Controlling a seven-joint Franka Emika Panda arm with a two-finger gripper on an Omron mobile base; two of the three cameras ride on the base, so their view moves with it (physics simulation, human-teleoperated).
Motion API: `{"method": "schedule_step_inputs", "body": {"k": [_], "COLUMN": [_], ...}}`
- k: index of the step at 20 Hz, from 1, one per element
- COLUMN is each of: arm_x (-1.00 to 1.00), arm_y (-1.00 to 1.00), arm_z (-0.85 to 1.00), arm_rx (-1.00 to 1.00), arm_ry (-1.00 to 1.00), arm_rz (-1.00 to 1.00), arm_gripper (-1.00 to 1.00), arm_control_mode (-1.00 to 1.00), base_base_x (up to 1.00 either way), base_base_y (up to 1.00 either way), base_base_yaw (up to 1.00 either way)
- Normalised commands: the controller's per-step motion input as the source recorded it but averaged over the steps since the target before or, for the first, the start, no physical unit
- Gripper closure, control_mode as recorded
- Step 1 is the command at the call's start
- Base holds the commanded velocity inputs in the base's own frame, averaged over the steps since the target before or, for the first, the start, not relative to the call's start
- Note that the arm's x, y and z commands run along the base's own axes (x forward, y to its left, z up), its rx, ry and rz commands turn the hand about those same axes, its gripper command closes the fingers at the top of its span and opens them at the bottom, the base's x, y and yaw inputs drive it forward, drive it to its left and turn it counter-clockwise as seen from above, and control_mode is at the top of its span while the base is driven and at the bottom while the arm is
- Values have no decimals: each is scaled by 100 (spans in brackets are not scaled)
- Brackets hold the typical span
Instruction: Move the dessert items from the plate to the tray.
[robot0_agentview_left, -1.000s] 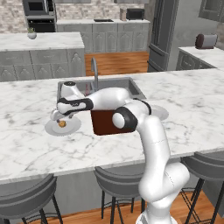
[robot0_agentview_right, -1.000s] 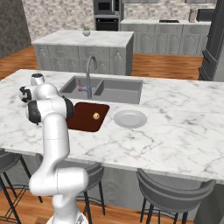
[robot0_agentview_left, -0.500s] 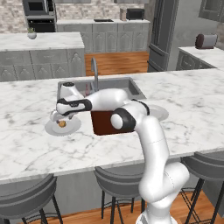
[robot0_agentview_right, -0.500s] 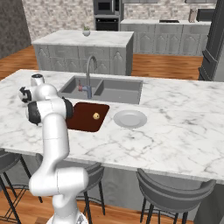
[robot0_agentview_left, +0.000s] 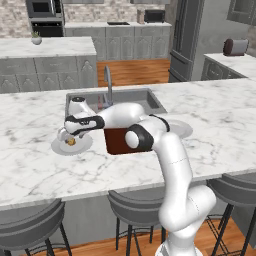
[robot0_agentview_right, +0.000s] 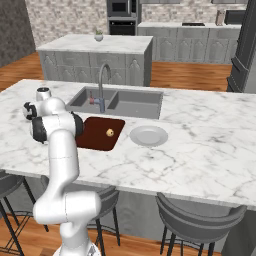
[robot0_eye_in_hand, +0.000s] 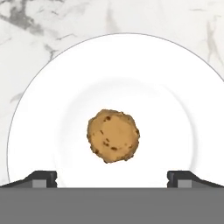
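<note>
Robot hand hangs right over a white plate on the counter, w/ fingers wide open & holding nothing. One cookie sits in the middle of that plate, betw. the finger tips. Further on, a 2nd cookie lies on the brown tray by the sink. Another plate sits beside the tray.

Two dessert items are counted, one on a white plate and one on the single reddish-brown tray, while two plates are seen, the second lying bare beside the tray.
</note>
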Motion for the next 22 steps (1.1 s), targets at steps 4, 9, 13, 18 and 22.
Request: {"method": "schedule_step_inputs", "body": {"k": [4, 9, 13, 18, 22], "arm_x": [11, 25, 24, 1, 0], "arm_y": [13, 12, 0, 1, 1], "arm_z": [-3, -5, -15, -7, -1], "arm_rx": [-3, -3, 0, 0, 0], "arm_ry": [0, 0, 0, 2, 2], "arm_rz": [-4, -5, -1, 0, 0], "arm_gripper": [-100, -100, -100, -100, 100], "arm_control_mode": [-100, -100, -100, -100, -100], "base_base_x": [0, 0, 0, 0, 0], "base_base_y": [0, 0, 0, 0, 0], "base_base_yaw": [0, 0, 0, 0, 0]}}
